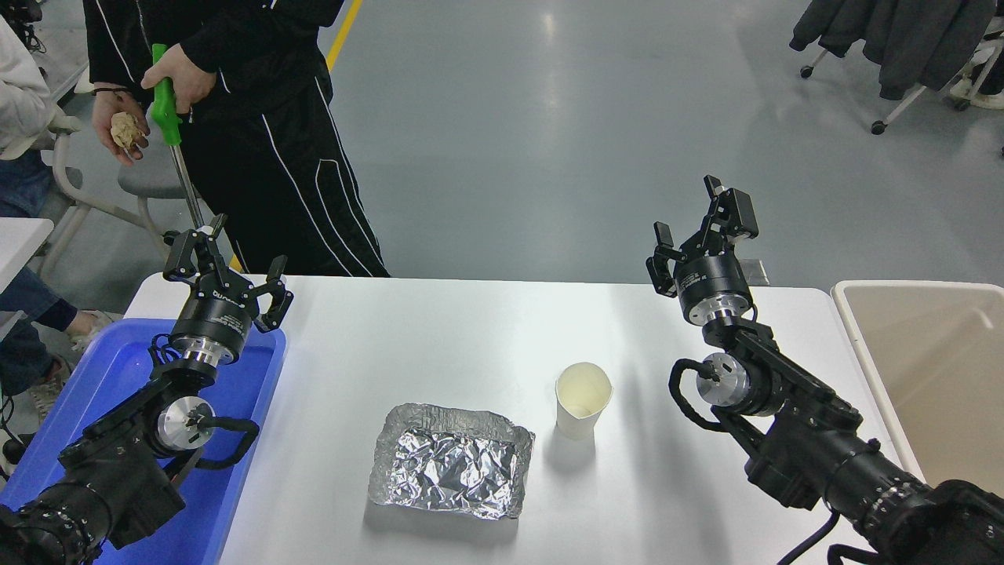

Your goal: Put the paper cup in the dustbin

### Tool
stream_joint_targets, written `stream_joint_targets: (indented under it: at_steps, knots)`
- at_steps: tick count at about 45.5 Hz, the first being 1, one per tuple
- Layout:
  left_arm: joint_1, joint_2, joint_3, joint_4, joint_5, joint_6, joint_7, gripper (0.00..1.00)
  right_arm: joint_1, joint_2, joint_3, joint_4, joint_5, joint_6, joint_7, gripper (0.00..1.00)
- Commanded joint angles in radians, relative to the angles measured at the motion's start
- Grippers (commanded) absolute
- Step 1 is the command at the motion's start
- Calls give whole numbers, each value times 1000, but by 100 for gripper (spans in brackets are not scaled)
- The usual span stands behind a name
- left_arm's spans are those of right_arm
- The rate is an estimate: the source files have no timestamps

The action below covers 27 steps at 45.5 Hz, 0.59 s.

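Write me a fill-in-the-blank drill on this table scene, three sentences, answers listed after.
1. The paper cup stands upright, just to the right of the crinkled ____ tray.
2. The left pincer hangs over a tray coloured ____.
3. The dustbin sits at the table's ____ end, and the right pincer is open and holds nothing.

Missing words: foil; blue; right
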Motion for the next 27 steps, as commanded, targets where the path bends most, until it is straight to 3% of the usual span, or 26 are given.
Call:
stream_joint_targets:
  at_steps: [1,27]
  knots:
    - [0,0,0,0,0,0,0,100,-1,1,1,-2,0,1,0,99]
    - [0,0,0,0,0,0,0,100,-14,1,-2,-5,-2,11,2,100]
